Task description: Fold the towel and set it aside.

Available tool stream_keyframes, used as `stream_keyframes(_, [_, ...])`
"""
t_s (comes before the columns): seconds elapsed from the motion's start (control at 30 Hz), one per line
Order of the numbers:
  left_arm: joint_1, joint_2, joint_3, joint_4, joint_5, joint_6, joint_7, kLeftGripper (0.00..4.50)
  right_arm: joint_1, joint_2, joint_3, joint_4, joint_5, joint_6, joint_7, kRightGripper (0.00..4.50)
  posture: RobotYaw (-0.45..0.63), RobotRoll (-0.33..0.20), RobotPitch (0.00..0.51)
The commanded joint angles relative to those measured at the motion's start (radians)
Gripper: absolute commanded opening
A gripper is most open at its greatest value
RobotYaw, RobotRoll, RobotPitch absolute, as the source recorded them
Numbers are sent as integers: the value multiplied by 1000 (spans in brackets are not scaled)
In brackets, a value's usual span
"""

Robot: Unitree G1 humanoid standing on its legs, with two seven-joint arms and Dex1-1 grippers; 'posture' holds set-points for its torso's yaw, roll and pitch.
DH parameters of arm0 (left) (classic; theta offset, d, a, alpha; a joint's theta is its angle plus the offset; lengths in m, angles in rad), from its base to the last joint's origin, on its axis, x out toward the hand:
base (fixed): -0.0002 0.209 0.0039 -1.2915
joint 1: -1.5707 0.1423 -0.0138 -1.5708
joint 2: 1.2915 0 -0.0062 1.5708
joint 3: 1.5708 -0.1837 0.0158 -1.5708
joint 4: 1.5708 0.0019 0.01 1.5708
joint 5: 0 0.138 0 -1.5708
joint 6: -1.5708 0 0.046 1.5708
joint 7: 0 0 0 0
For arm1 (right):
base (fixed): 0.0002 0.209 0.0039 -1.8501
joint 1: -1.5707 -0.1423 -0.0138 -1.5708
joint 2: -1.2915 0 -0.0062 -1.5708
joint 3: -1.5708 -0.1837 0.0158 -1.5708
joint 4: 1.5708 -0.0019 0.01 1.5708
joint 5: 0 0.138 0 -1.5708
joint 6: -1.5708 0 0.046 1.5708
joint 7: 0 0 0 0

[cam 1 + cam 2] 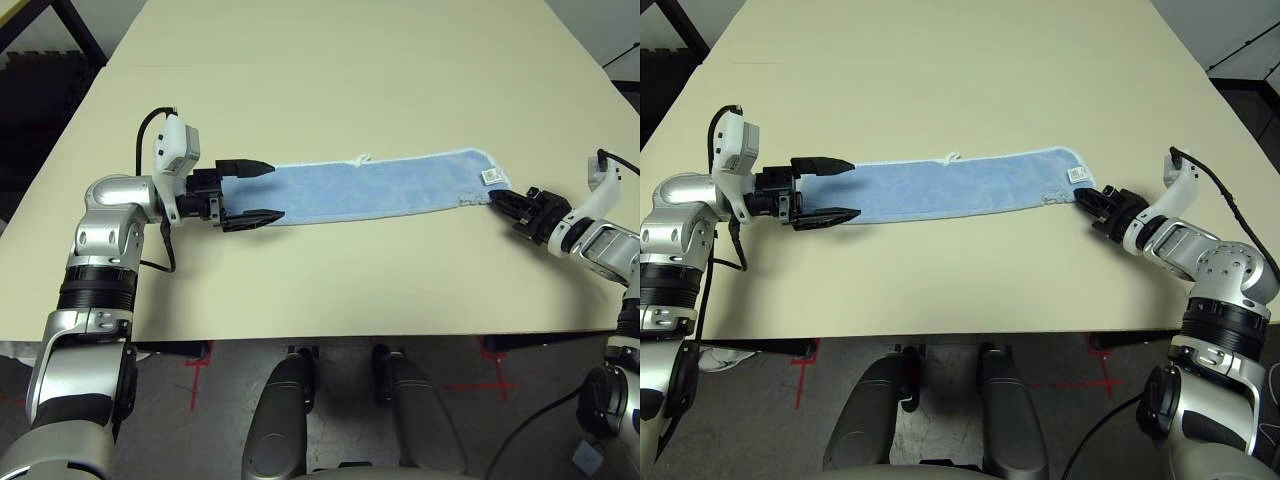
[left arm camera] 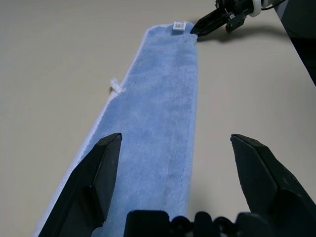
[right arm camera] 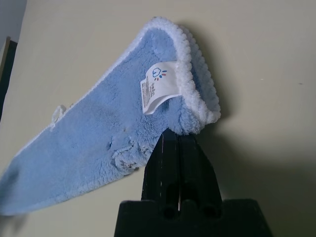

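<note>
Right end effector [image 1: 497, 199] (reaching level) pinches the towel [image 1: 380, 185] corner; left end effector [image 1: 262, 192] gapes astride the other end.

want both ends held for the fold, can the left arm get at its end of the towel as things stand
Probably yes. The left gripper is open, its fingers either side of the near end of the towel lying flat on the table, nothing between them.

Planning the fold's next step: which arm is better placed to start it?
Right, probably: the right gripper is shut on the towel at its tagged end; the left gripper is open, straddling the other end.
</note>
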Motion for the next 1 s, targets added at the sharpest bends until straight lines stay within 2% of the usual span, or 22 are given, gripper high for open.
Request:
stream_keyframes(0.03, [13, 10, -11, -12, 9, 1, -5, 4500, 36, 1, -36, -34, 18, 0, -27, 24, 34, 0, 218])
stream_keyframes(0.4, [19, 8, -17, -18, 4, 11, -15, 4500, 170, 17, -104, -240, 165, 107, -77, 24, 19, 0, 217])
stream_keyframes(0.57, [16, 2, -23, -16, 2, 12, -19, 4500, 195, 39, -123, -284, 213, 111, -127, 24, 19, 0, 217])
stream_keyframes(0.9, [14, 6, -27, -17, 0, 20, -30, 4500, 221, 14, -96, -268, 183, 61, -158, 24, 15, 0, 213])
stream_keyframes(1.0, [15, 7, -27, -22, -1, 24, -32, 4500, 226, 19, -85, -260, 174, 53, -167, 783, 15, 0, 213])
